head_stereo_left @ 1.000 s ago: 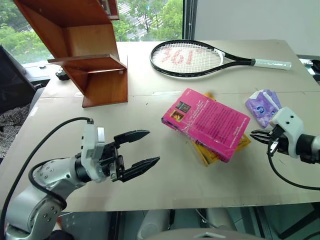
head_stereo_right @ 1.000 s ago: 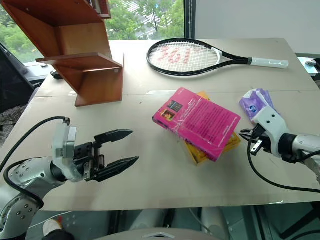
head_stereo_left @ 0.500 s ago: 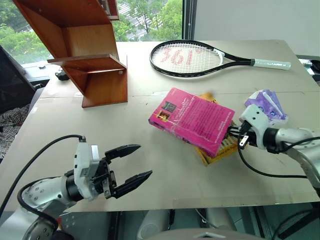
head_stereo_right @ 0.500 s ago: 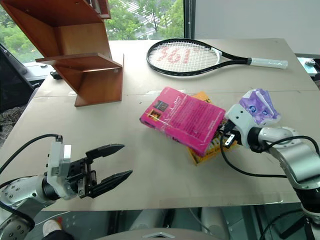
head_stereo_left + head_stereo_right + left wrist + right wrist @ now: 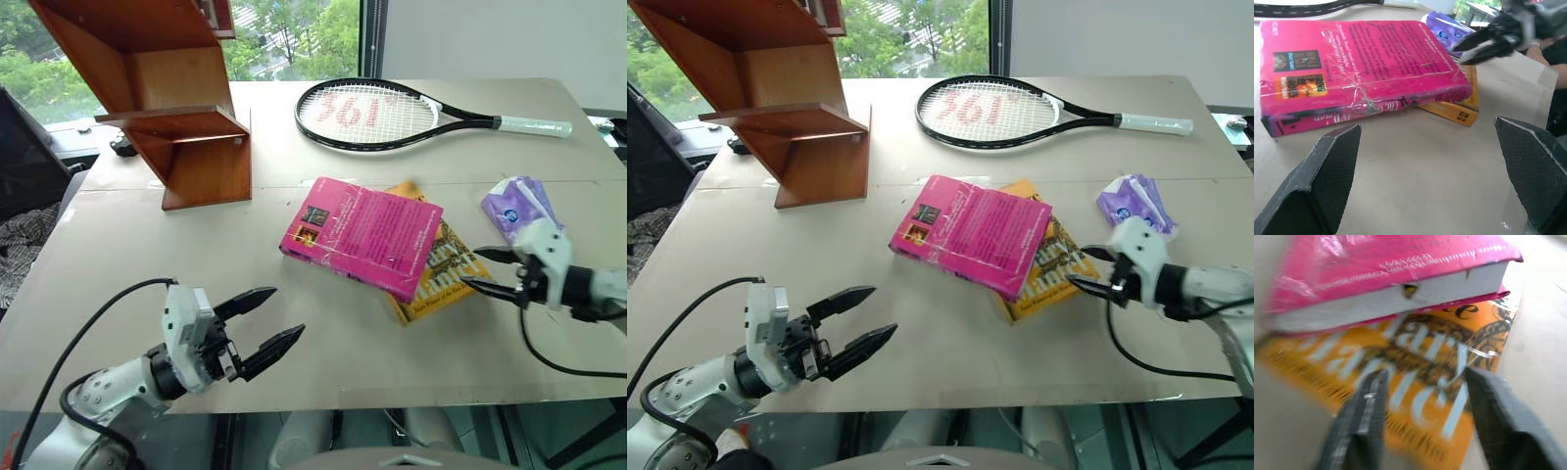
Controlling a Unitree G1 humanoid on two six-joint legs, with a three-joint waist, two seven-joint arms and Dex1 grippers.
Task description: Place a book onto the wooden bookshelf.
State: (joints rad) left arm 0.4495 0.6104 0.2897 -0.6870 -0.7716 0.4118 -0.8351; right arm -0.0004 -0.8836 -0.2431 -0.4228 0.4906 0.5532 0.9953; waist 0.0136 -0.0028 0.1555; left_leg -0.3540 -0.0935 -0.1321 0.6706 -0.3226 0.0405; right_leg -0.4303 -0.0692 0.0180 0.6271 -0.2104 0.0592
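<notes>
Pink book [image 5: 364, 236] shifted left, yellow bk [image 5: 441, 279] half-hidden

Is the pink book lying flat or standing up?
Lying flat. The pink book rests cover-up, partly on top of a yellow book on the table, not on the bookshelf.

Pink book [image 5: 367, 235]: thick magenta paperback, lies flat on table [image 5: 294, 323] near centre, cover up w/ white text & small yellow-black picture squares at its corner nearest the shelf. Plastic wrap, wrinkled. Skewed to table edges; its right part rests on top of a yellow-orange book [image 5: 441, 279], partly covering it. White page edge faces robot's right side. Wooden bookshelf [image 5: 167, 98]: reddish-brown, slanted boards on boxy base, stands upright at table's far left, well apart from pink book. No book visible on its boards.
</notes>
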